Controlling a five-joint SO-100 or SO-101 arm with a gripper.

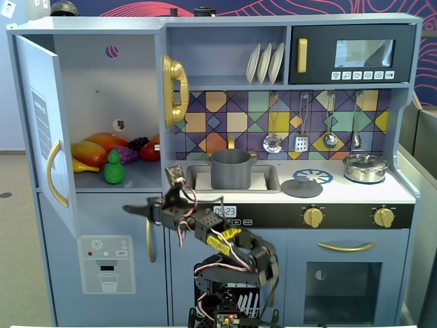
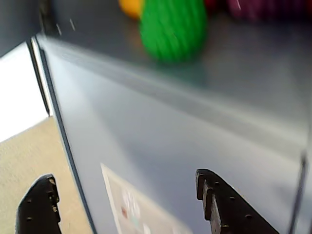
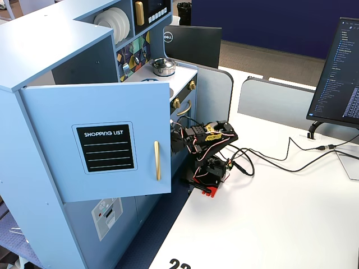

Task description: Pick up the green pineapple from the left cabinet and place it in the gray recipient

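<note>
The green pineapple (image 1: 114,168) stands upright at the front of the shelf in the left cabinet (image 1: 102,82), whose door (image 1: 41,130) is swung open. In the wrist view the pineapple (image 2: 173,27) sits at the top, above the shelf edge. My gripper (image 1: 133,208) is open and empty, held in front of the lower door, below the shelf and a little right of the pineapple. In the wrist view its fingers (image 2: 124,176) stand wide apart. The gray recipient (image 1: 231,169) stands in the sink to the right. In the side fixed view the door (image 3: 106,143) hides the pineapple.
Behind the pineapple lie an orange fruit (image 1: 102,143), a yellow one (image 1: 85,164), purple grapes (image 1: 128,154) and a red fruit (image 1: 150,150). The ice-dispenser panel (image 1: 107,263) is below. A gray lid (image 1: 302,186) and a silver lidded pot (image 1: 365,167) sit on the counter.
</note>
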